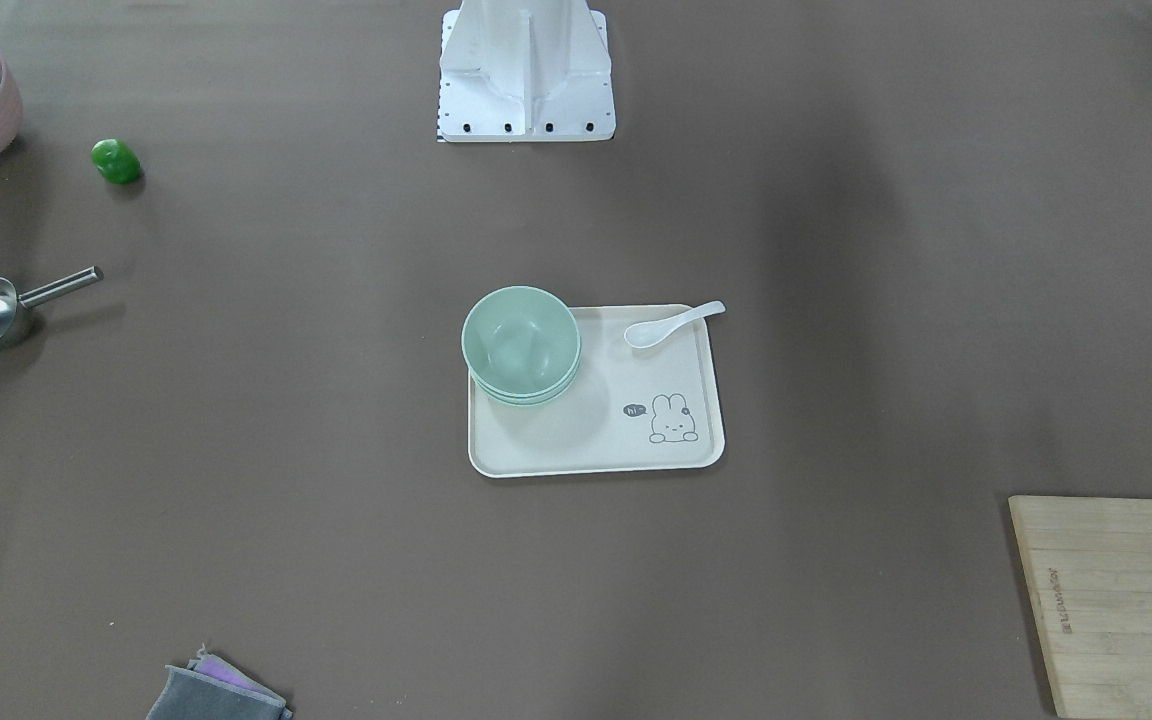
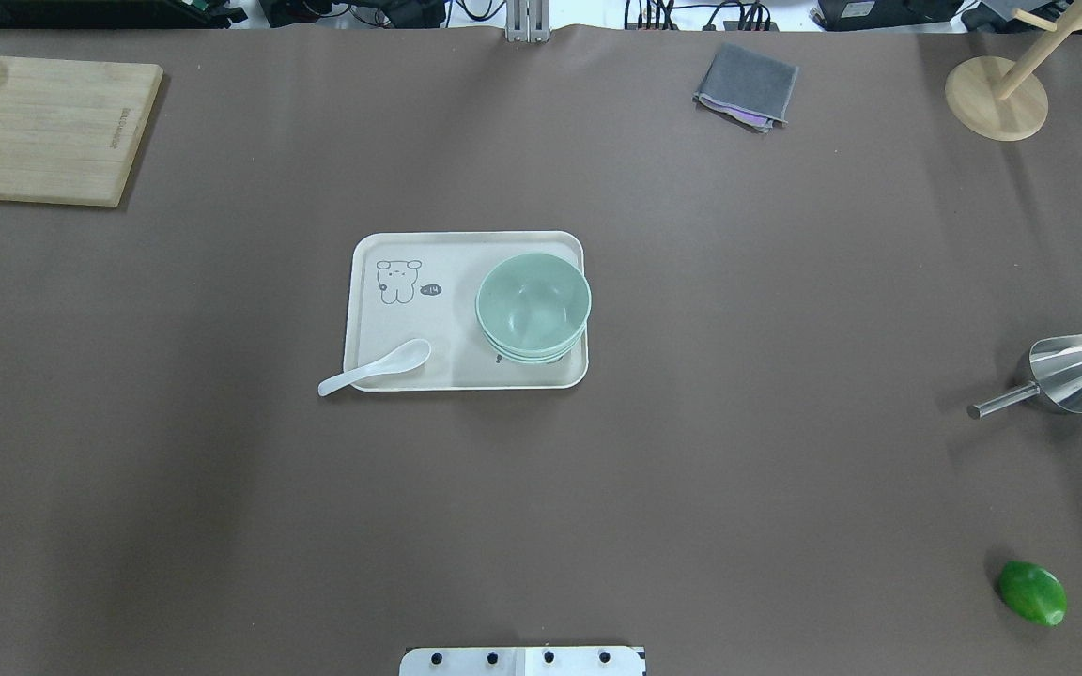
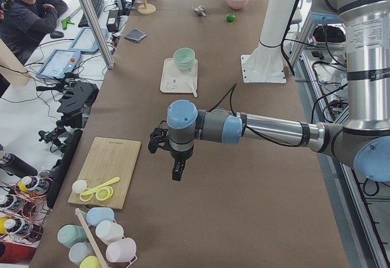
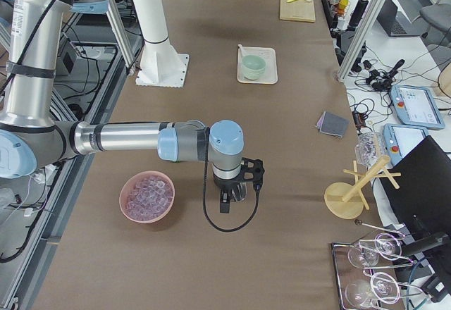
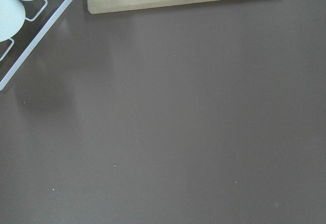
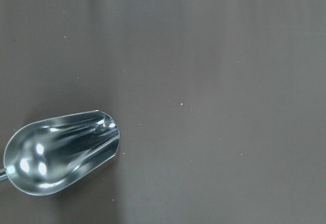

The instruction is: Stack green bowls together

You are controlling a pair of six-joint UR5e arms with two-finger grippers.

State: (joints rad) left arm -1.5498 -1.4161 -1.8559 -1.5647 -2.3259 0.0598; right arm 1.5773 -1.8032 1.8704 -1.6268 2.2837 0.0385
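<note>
The pale mint-green bowls (image 1: 521, 345) sit nested in one stack on the cream tray (image 1: 596, 445), at its corner nearest the robot. The stack also shows in the overhead view (image 2: 533, 305) and, small, in both side views (image 3: 184, 58) (image 4: 253, 66). My left gripper (image 3: 177, 173) hangs over bare table far from the tray, near the cutting board end. My right gripper (image 4: 227, 201) hangs over bare table at the other end, beside the pink bowl. Neither holds anything that I can see; I cannot tell whether they are open or shut.
A white spoon (image 2: 374, 367) lies across the tray's edge. A metal scoop (image 2: 1058, 376), a dark-green lump (image 2: 1031, 592), a pink bowl (image 4: 146, 196), a grey cloth (image 2: 746, 86), a wooden stand (image 2: 996, 94) and a cutting board (image 2: 43, 131) lie around the table.
</note>
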